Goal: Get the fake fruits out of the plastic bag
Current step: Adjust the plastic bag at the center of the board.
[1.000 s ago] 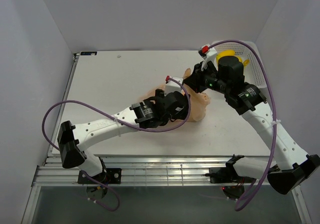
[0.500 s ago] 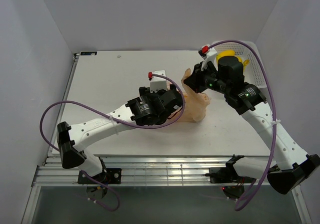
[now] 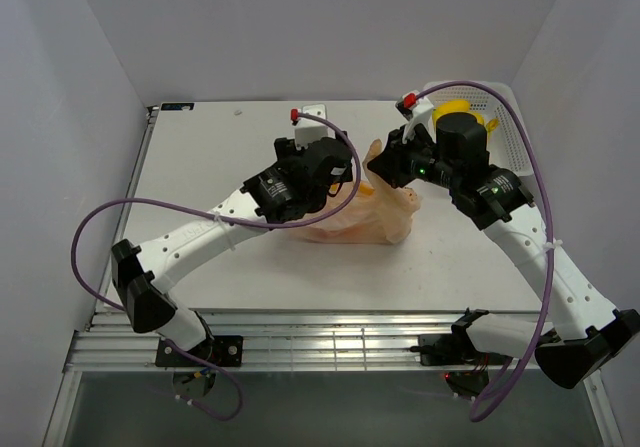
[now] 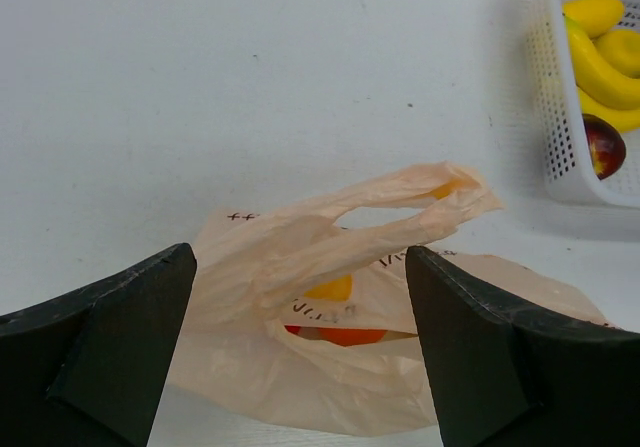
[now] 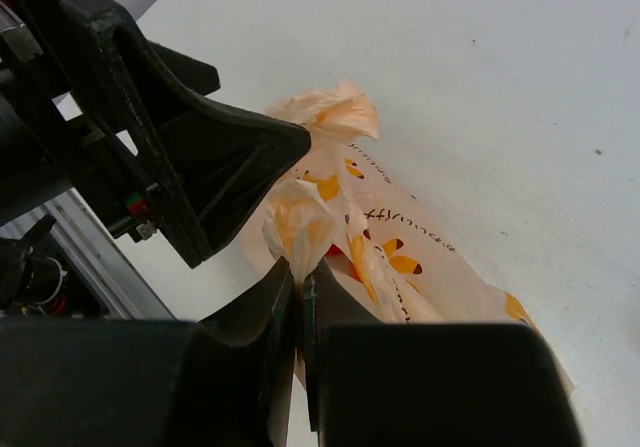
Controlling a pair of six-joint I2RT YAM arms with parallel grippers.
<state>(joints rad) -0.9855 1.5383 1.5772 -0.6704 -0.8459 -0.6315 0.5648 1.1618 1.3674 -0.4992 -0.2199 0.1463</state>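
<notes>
Left gripper [image 4: 300,257]: Jaws spread wide and empty. It hovers above the left part of the bag, touching nothing. Read the wide stance as readiness to reach in for a fruit.

Plastic bag [image 3: 360,222]: It lies crumpled on the tabletop [image 3: 220,157], about midway between the near and far edges and a little right of centre. One handle loop stands up free. In the left wrist view the mouth gapes only slightly toward the left gripper.

Fake fruits [image 4: 345,335]: Both are inside the bag. Orange and red shapes show through the thin film low in the opening. You cannot tell their exact outlines. None is out yet, so judge the task as at its start.

Right gripper [image 5: 300,272]: Jaws clamped on a bunched fold of the plastic bag near its mouth, drawn upward. Treat this hold as the anchor. It keeps the film taut and the mouth raised, so the other arm can enter.

Basket [image 4: 560,117]: White lattice, at the far right corner of the tabletop. It holds a banana bunch [image 4: 600,47] and a dark fruit [image 4: 603,145]. Leave these alone.

Risk: The film is thin and slack. Expect it to snag on the entering jaws or drag along with a fruit.
</notes>
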